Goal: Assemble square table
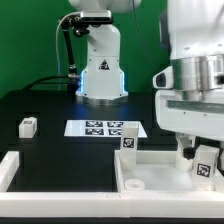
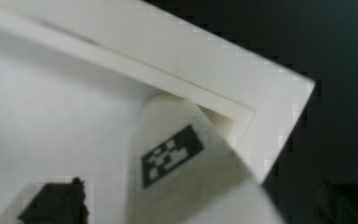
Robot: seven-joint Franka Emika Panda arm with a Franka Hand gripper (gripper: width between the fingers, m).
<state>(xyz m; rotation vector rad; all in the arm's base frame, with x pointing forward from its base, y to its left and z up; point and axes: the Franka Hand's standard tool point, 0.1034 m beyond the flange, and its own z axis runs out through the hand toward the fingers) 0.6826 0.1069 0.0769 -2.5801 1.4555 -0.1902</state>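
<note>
The white square table top (image 1: 150,172) lies at the front, rim up. In the wrist view its corner (image 2: 194,70) fills the picture. A white tagged leg (image 2: 190,150) stands at that inner corner and shows in the exterior view (image 1: 205,165) under my gripper (image 1: 200,152). The gripper (image 2: 202,200) straddles this leg. Both dark fingertips (image 2: 60,200) stand apart from its sides, so it is open. A second leg (image 1: 128,139) stands by the top's far rim. A third leg (image 1: 28,126) lies at the exterior view's left.
The marker board (image 1: 100,128) lies in the middle of the black table. The robot's white base (image 1: 100,70) stands behind it. A long white L-shaped rail (image 1: 20,172) lies at the exterior view's front left.
</note>
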